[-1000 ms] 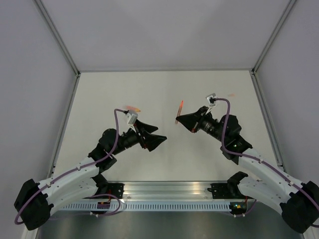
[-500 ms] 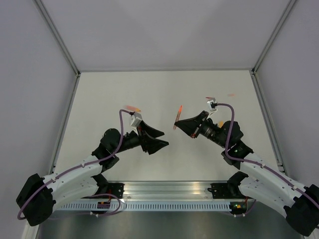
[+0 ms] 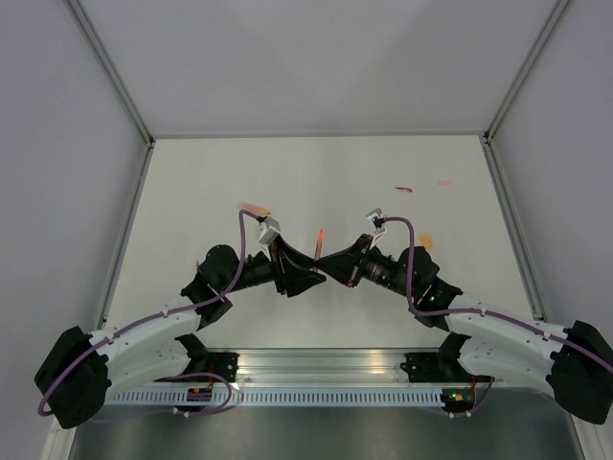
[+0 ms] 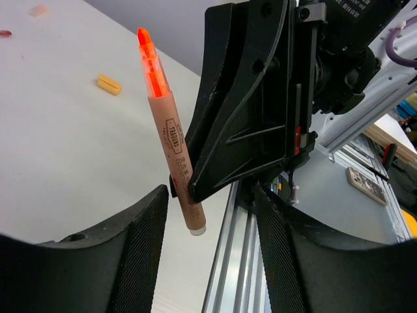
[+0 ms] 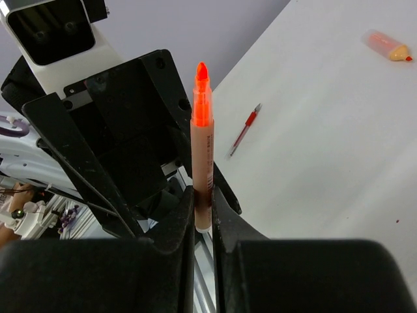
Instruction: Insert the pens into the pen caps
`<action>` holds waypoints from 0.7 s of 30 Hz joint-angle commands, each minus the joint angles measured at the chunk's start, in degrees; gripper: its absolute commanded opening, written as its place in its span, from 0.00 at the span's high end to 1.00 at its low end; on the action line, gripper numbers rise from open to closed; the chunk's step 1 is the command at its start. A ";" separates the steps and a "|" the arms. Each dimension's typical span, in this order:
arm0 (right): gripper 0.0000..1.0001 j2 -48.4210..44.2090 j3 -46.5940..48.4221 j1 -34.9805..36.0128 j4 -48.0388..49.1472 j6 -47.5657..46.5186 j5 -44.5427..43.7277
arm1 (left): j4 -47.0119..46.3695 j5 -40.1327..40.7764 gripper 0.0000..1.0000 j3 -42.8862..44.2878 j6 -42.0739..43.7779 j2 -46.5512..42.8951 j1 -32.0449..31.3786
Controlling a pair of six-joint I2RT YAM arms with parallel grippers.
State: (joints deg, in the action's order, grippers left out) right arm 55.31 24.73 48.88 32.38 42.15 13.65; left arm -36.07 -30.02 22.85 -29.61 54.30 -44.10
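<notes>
My right gripper (image 3: 329, 264) is shut on an orange pen (image 3: 319, 239) with a tan body and a bare orange tip, held upright. In the right wrist view the pen (image 5: 202, 150) stands clamped between the fingers of that gripper (image 5: 203, 225). My left gripper (image 3: 305, 275) is open and empty, tip to tip with the right one. In the left wrist view the pen (image 4: 171, 140) hangs just in front of the left gripper (image 4: 210, 254), its white end near the left finger (image 4: 140, 251). An orange pen cap (image 3: 425, 241) lies on the table to the right, and shows in the left wrist view (image 4: 109, 83).
A thin red pen (image 3: 404, 190) and a pale pink piece (image 3: 443, 182) lie at the far right. A stubby orange-pink piece (image 3: 254, 208) lies left of centre. The right wrist view shows it (image 5: 388, 47) and another red pen (image 5: 244, 129). The aluminium rail (image 3: 316, 369) runs along the near edge.
Both arms swung inward. The right gripper carried the orange pen left and nearer, until it met the open left gripper at the table's middle.
</notes>
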 commanded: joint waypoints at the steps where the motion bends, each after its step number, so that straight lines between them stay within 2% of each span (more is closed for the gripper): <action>1: 1.00 0.94 1.63 1.21 5.32 -0.75 -2.57 | -2.16 -2.06 0.39 2.37 -0.28 0.98 0.06; 4: 1.00 0.77 2.95 1.74 4.19 -1.37 -3.28 | -2.07 -2.15 0.42 2.29 -0.28 0.37 0.15; 9: 1.00 1.12 3.39 2.36 3.22 -1.90 -4.42 | -1.89 -2.50 0.57 2.20 -0.19 -0.69 0.15; 13: 1.00 1.56 3.04 2.53 3.65 -1.90 -5.30 | -1.63 -2.76 0.61 2.46 -0.36 -0.87 0.15; 16: 1.00 1.99 3.13 2.71 4.27 -1.98 -5.39 | -1.37 -3.38 0.69 2.72 -0.37 -0.60 0.15; 18: 1.00 2.17 3.04 2.88 4.97 -1.81 -5.39 | -1.37 -4.08 0.78 2.90 -0.37 -0.43 0.15; 21: 1.00 2.61 3.22 2.97 5.32 -1.90 -5.21 | -1.37 -5.31 0.98 3.51 -0.63 0.19 0.15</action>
State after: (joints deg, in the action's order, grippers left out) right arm 56.73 26.00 51.55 35.00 40.62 10.09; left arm -34.70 -30.46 22.98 -30.20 54.61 -43.16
